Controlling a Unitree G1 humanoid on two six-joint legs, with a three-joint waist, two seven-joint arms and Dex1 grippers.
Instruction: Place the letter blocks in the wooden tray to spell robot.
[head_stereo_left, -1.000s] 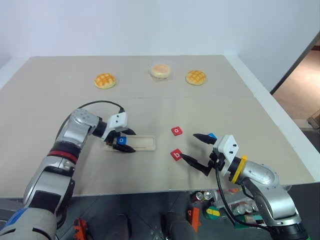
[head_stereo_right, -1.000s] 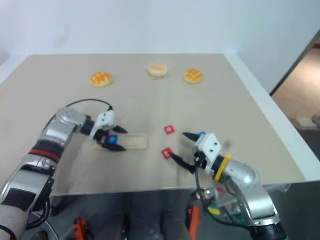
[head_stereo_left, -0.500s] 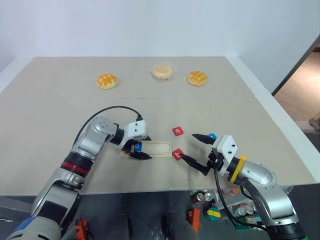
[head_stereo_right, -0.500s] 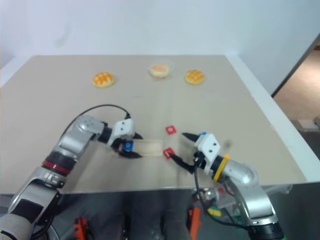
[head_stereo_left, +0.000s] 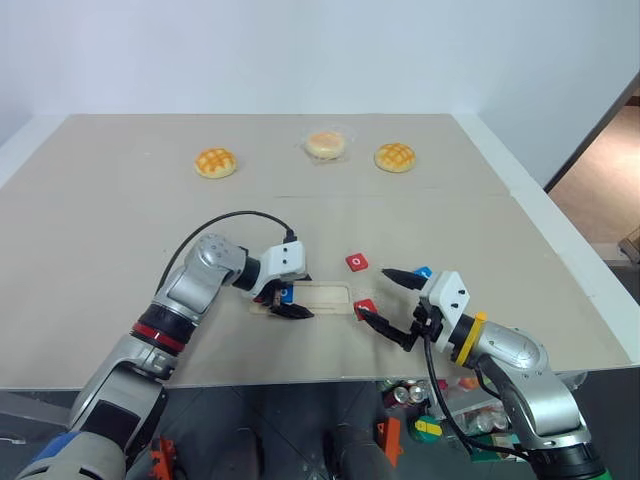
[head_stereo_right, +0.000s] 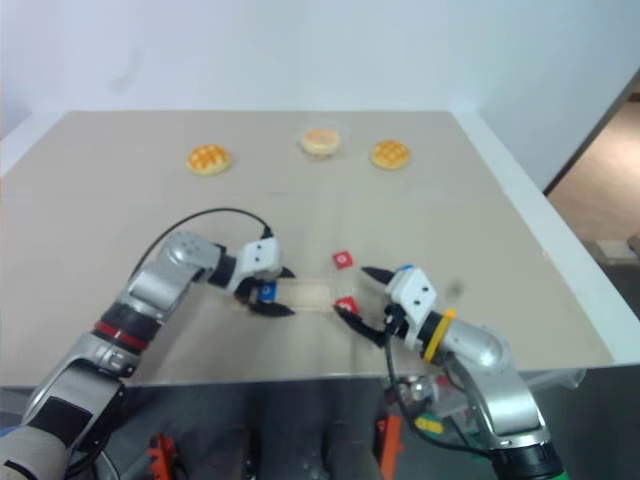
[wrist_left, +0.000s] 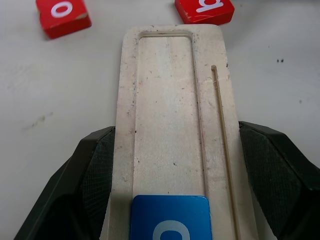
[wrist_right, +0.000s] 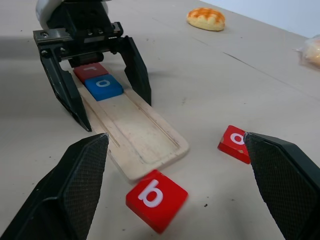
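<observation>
Now left gripper (head_stereo_left: 287, 301) reaches rightward, angled down, fingers (wrist_left: 95, 165) clamped against both long sides of wooden tray (head_stereo_left: 318, 296) on table (head_stereo_left: 100, 230). Tray holds red r block (wrist_right: 90, 71) at end, blue o block (wrist_right: 103, 87) next to it, both between left fingers. Right gripper (head_stereo_left: 388, 307) hovers level, pointing forward-left, jaws spread wide, holding nothing. Red b block (wrist_right: 156, 197) touches tray's free end, between right fingertips. Red o block (head_stereo_left: 356, 262) lies just beyond tray. Another blue block (head_stereo_left: 423, 271) beside right gripper, letter unreadable.

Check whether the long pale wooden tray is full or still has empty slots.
Partly filled: the long pale wooden tray holds a red r block and blue o block; the remaining groove is bare.
</observation>
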